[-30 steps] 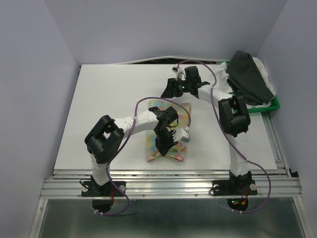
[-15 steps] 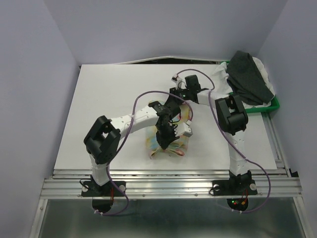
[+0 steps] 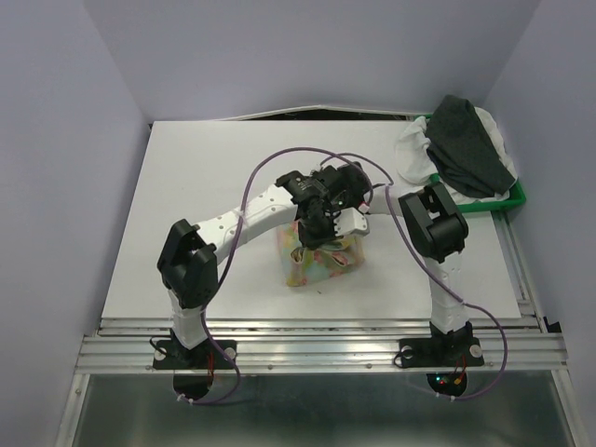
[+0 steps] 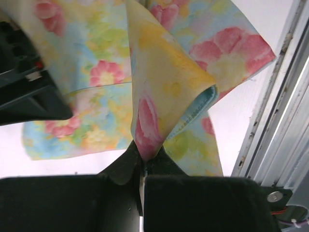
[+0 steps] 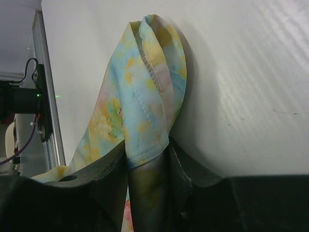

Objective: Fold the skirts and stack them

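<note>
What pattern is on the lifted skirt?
The skirt is pastel yellow with pink flowers, blue patches; best in left wrist view.

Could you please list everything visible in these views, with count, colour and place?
table: one, white, under everything
metal rails: silver, along the near edge
floral skirt: one, pastel yellow with pink and blue flowers, centre, pulled up at one pinched fold
green tray: one, green, far right corner
white skirt: one, white, spilling over the tray's left side
charcoal skirt: one, dark speckled, heaped on the white skirt
left gripper: one, black, shut on a fold of the floral skirt
right gripper: one, black, part open around another fold of it
</note>
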You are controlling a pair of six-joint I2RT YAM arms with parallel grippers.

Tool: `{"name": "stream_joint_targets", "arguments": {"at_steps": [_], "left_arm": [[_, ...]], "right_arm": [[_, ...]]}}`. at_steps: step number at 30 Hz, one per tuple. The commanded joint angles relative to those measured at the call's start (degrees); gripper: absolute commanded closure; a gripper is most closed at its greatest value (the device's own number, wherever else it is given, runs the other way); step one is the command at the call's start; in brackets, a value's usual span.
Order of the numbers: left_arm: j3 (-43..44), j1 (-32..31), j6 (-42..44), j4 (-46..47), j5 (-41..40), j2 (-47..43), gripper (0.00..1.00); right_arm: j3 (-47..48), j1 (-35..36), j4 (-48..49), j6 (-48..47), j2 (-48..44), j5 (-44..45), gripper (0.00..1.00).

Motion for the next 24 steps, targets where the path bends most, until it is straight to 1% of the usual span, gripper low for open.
{"name": "stream_joint_targets", "arguments": {"at_steps": [1, 4, 7, 8, 10, 11, 14, 16, 22, 24], "left_arm": [[4.67, 0.51, 4.43, -0.87, -4.38, 0.56, 1.0], [6.69, 0.51, 5.49, -2.1, -4.74, 1.44, 1.0], [6.88, 0.25, 5.67, -3.59, -1.85, 1.36, 1.0], [5.4, 0.07, 5.75, -3.68, -0.18, 0.57, 1.0], [3.11, -0.28, 5.76, -3.25, 1.23, -0.48, 1.0], [0.75, -0.89, 5.84, -3.16, 2.54, -1.1, 1.0], [-1.73, -1.68, 5.84, -2.89, 3.43, -3.12, 1.0], [-2.18, -1.77, 5.76, -3.24, 4.49, -4.0, 1.0], [-2.88, -2.3, 5.67, -3.77, 6.25, -4.71, 1.0], [-3.41, -2.39, 5.75, -3.86, 6.77, -4.62, 1.0]], "right_arm": [[-4.46, 1.51, -1.27, 0.09, -1.6, 0.96, 0.59], [-4.56, 1.51, -1.09, -0.08, -2.57, 2.62, 0.57], [-1.58, 1.51, -1.97, -1.05, -3.54, 5.34, 0.54], [-0.52, 1.51, -2.41, -1.13, -3.63, 7.44, 0.54], [1.93, 1.51, -3.11, -1.83, -3.1, 8.77, 0.54], [4.91, 1.51, -4.68, -2.36, -2.66, 10.17, 0.54], [9.05, 1.51, -7.41, -4.29, -0.99, 11.85, 0.57], [11.78, 1.51, -9.09, -5.0, 0.33, 12.91, 0.57], [15.74, 0.98, -9.44, -5.88, 1.73, 15.81, 0.56], [17.06, 0.98, -11.27, -8.85, 2.61, 17.12, 0.56]]}}
